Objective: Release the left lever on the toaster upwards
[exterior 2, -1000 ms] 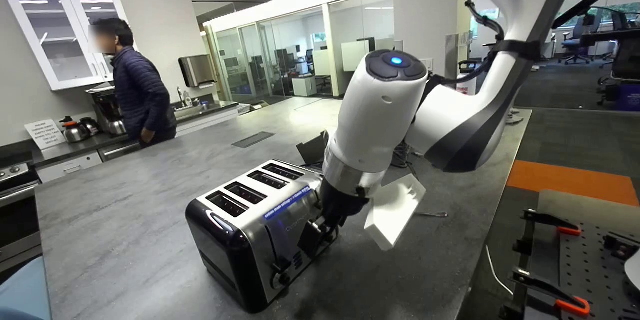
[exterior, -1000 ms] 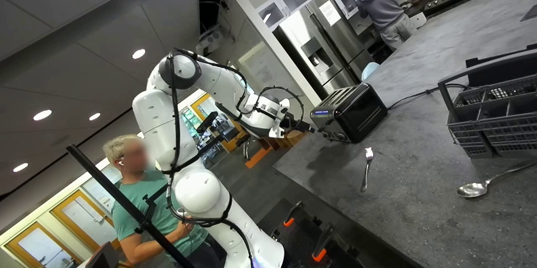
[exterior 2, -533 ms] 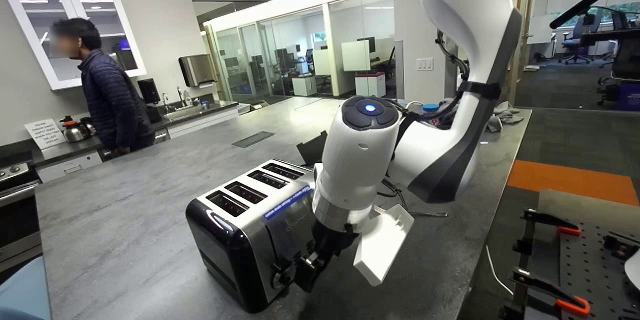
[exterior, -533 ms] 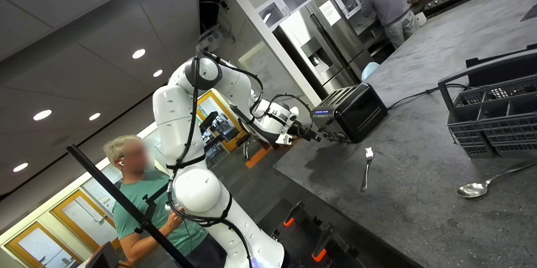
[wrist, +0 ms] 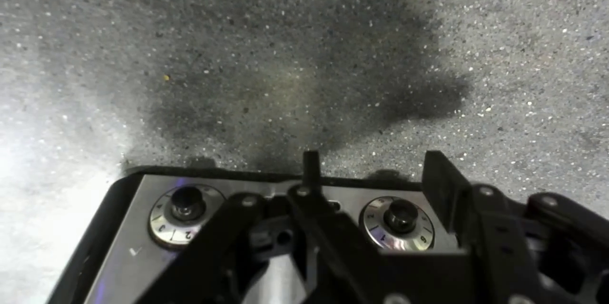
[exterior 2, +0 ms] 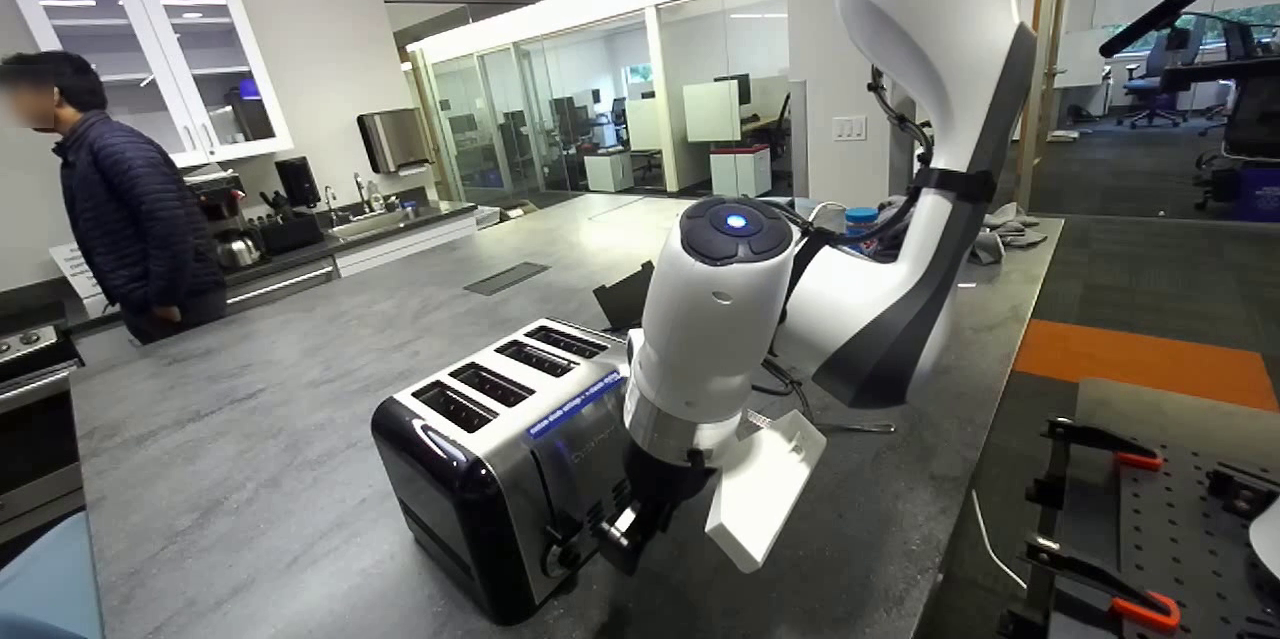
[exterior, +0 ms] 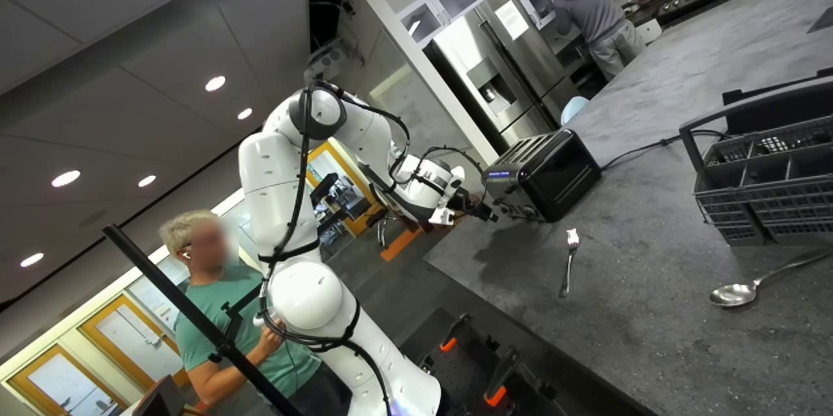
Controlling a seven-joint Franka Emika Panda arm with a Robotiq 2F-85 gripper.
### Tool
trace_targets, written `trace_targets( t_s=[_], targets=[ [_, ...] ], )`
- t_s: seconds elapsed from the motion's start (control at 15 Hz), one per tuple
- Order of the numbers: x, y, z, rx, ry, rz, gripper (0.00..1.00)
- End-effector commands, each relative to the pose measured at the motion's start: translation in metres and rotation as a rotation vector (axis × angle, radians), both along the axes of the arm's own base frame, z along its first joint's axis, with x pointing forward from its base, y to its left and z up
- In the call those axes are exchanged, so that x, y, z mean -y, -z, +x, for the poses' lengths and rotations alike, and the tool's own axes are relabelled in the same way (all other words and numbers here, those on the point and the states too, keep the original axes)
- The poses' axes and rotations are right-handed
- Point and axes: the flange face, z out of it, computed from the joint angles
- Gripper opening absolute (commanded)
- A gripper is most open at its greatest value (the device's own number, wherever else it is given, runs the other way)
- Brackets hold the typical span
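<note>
The black and silver toaster (exterior: 559,175) stands on the counter in both exterior views (exterior 2: 430,479). A dark lever (exterior 2: 563,527) sits low in its slot, just above a dial, at the near end of the front face. My gripper (exterior 2: 618,544) is low in front of that face, beside this dial; it shows in both exterior views (exterior: 489,214). In the wrist view my gripper (wrist: 371,171) is open, its fingers on either side of a numbered dial (wrist: 399,220), with nothing held. Contact cannot be told. The levers are hidden in the wrist view.
A fork (exterior: 569,263), a spoon (exterior: 738,292) and a dark rack basket (exterior: 768,181) lie on the grey counter (exterior: 651,338). The toaster's cord (exterior: 641,150) runs toward the basket. The counter's edge (exterior 2: 985,449) is on the robot's side.
Over the first half second my gripper moved down along the toaster's front, toward the near dial. Since then the arm has barely moved. The toaster has stayed in place.
</note>
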Motion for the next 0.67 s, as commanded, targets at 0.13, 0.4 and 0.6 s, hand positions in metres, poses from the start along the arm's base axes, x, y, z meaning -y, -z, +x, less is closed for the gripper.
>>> trace_targets(
  t_s=[0.13, 0.4, 0.6],
  targets=[
    [0.010, -0.001, 0.007, 0.036, 0.003, -0.022, 0.12],
    [0.020, 0.005, 0.015, 0.066, 0.001, -0.026, 0.00],
    [0.019, 0.006, 0.015, 0.078, 0.008, -0.024, 0.00]
  ],
)
